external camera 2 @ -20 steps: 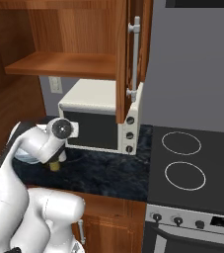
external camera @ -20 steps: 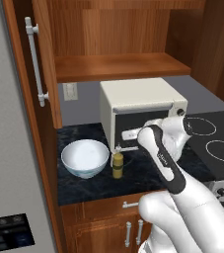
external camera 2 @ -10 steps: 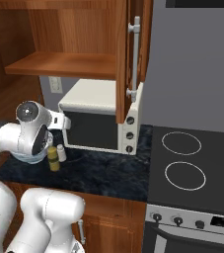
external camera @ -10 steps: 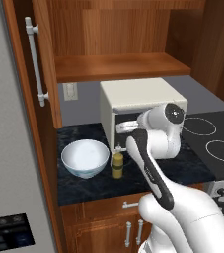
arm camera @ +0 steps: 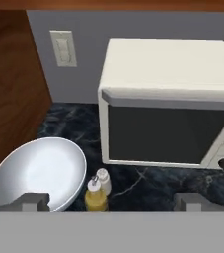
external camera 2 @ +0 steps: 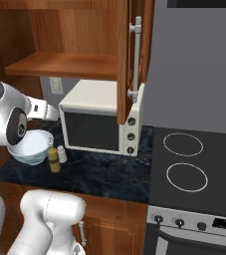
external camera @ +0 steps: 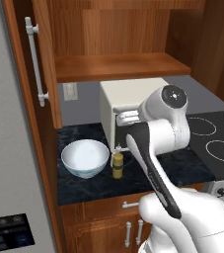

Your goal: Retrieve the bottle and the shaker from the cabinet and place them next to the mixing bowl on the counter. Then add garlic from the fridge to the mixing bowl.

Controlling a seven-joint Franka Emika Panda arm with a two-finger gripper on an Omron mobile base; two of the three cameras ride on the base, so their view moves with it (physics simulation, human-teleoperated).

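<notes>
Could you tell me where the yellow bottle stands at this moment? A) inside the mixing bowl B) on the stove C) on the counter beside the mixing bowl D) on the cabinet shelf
C: the yellow bottle stands upright on the dark counter just right of the mixing bowl, with the small shaker beside it.

A white mixing bowl [arm camera: 37,175] sits on the dark bench [arm camera: 148,185]; just beside it stand a yellow bottle [arm camera: 95,196] and a small white shaker [arm camera: 103,180] — the microwave [arm camera: 168,104] behind; pincer [arm camera: 111,201] tips spread wide.

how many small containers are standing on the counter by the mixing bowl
2: a yellow bottle right beside the mixing bowl, and a small white shaker just behind it, toward the microwave.
</notes>
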